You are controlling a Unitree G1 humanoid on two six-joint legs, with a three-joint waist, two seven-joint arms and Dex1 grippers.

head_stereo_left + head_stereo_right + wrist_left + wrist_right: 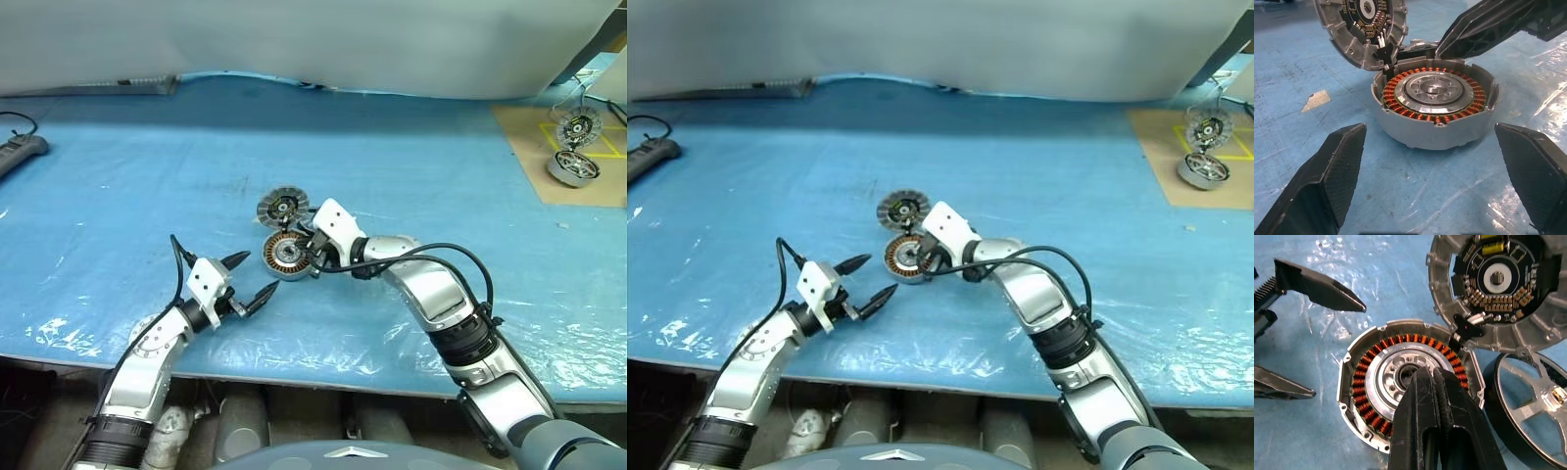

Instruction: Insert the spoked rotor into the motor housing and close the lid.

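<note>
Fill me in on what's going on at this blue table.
A two-armed robot is assembling a motor. The round silver motor housing with copper windings sits open on the blue table, its hinged round lid tipped up behind it. The right pincer, shut, hovers over the housing's centre. The dark spoked rotor wheel lies beside the housing, not yet inserted. The left pincer waits open nearby.
</note>
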